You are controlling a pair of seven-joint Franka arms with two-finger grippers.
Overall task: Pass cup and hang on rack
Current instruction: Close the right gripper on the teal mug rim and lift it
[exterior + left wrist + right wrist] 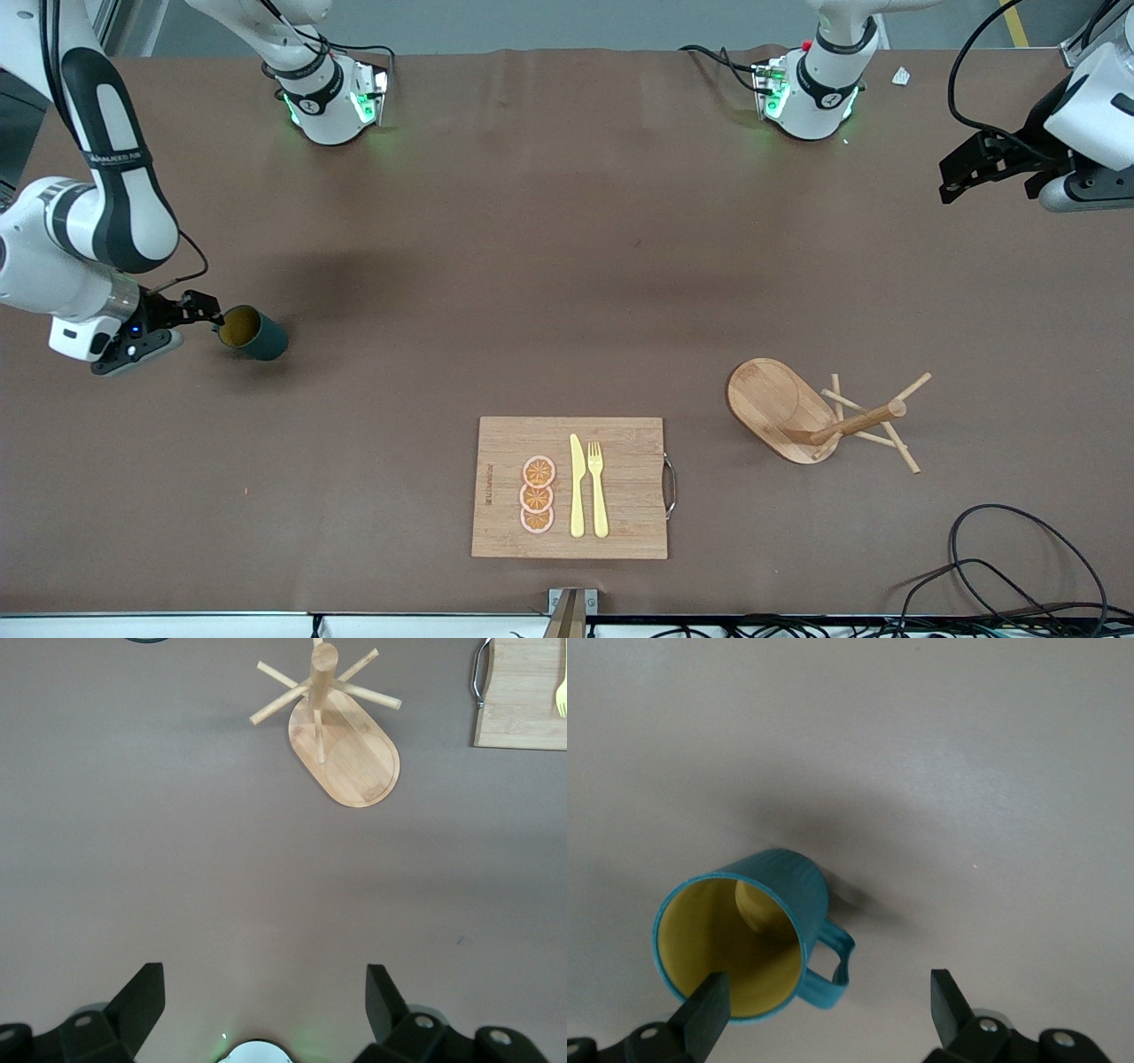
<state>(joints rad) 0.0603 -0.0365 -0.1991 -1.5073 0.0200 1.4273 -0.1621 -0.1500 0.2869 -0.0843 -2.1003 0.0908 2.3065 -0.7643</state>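
Note:
The cup (254, 332), dark teal with a yellow inside, stands upright near the right arm's end of the table. Its mouth faces up. In the right wrist view the cup (784, 895) shows its handle (833, 966) between the open fingers of the right gripper (824, 1010). One fingertip (709, 1010) sits at the rim. The wooden rack (775, 403) stands on its oval base toward the left arm's end. My left gripper (952, 182) hangs open and empty in the air. In the left wrist view the left gripper (264, 1001) looks down on the rack (359, 757).
A wooden cutting board (625, 443) with a metal handle lies near the front camera. It carries three orange slices (537, 494), a yellow knife (577, 487) and a fork (598, 489). Black cables (1001, 567) coil at the table's corner nearest the camera, at the left arm's end.

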